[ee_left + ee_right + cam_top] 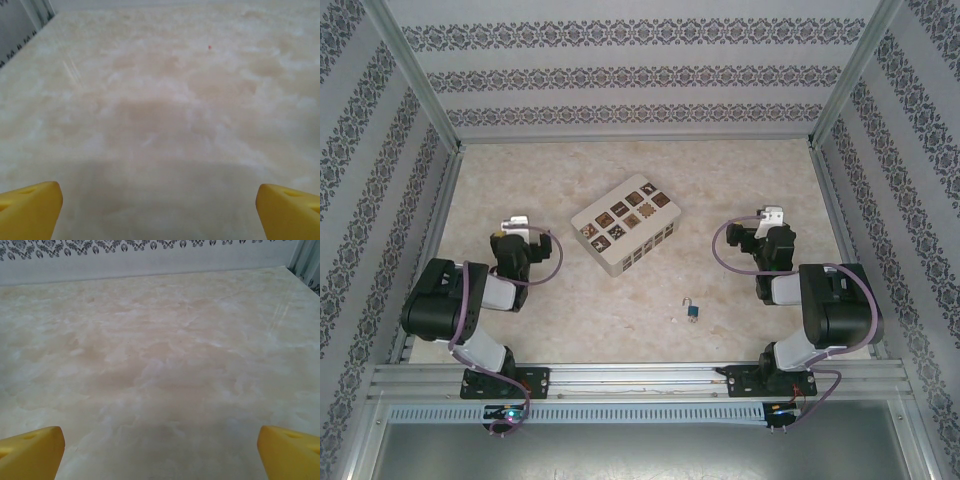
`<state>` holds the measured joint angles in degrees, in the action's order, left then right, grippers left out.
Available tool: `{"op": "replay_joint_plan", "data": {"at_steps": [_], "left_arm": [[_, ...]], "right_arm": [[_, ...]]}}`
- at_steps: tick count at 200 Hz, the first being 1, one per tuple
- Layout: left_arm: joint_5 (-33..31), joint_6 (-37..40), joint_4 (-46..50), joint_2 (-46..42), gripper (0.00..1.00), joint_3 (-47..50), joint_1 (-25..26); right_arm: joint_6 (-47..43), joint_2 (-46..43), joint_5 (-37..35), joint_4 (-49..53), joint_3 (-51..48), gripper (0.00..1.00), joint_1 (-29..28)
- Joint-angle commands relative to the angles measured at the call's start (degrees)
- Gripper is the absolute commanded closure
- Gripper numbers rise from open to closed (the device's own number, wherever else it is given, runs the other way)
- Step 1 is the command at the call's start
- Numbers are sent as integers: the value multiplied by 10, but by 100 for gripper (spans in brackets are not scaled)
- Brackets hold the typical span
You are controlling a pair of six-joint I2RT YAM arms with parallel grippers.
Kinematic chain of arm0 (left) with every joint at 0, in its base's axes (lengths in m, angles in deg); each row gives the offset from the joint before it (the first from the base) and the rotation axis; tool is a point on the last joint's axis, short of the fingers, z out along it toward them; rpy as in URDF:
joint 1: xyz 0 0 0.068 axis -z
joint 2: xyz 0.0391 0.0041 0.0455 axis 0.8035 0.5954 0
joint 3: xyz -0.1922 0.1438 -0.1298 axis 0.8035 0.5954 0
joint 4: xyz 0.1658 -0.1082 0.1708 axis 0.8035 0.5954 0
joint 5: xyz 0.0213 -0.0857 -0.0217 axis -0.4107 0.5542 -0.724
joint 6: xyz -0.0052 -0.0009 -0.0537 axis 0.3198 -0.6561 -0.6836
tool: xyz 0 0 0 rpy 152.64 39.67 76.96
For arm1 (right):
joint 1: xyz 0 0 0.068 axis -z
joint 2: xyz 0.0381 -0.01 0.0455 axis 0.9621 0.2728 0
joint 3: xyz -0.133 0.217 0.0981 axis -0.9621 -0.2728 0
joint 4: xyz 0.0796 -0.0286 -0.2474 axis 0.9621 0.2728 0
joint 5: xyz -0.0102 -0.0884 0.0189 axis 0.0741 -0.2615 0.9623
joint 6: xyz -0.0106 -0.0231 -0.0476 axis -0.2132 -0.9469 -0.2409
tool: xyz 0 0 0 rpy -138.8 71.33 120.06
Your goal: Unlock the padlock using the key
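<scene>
The padlock (691, 311) lies on the table (570, 320) near the front edge, between the two arm bases but closer to the right one. It sits inward of the right tool (773, 213) and back toward the bases. Its shackle points away from the bases, so its long axis runs roughly near to far. The key (678, 318) may be the faint speck just to its left, too small to be sure. Both the right tool and the left tool (516, 222) are spread wide and empty. The cream box (625, 230) sits farther out between them, off the right arm's likely path.
</scene>
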<state>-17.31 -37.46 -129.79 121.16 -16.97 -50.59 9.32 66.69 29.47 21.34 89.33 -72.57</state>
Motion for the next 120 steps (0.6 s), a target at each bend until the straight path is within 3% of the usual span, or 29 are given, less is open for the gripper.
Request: {"op": "replay_joint_plan", "data": {"at_steps": [1,16,33,120], "left_arm": [[11,2,-100,7,1,-1,-13],[14,-19,-18,-7,1,-29,-24],[26,-12,1,-4,1,-43,-25],[24,-10,-8,-2,1,-41,-26]], "right_arm": [[-9,-6,-16,-2,24,2,-9],[-11,-6,-20,-1,24,2,-11],[-12,-7,-20,-1,24,2,-12],[-17,-7,-25,4,26,2,-16]]}}
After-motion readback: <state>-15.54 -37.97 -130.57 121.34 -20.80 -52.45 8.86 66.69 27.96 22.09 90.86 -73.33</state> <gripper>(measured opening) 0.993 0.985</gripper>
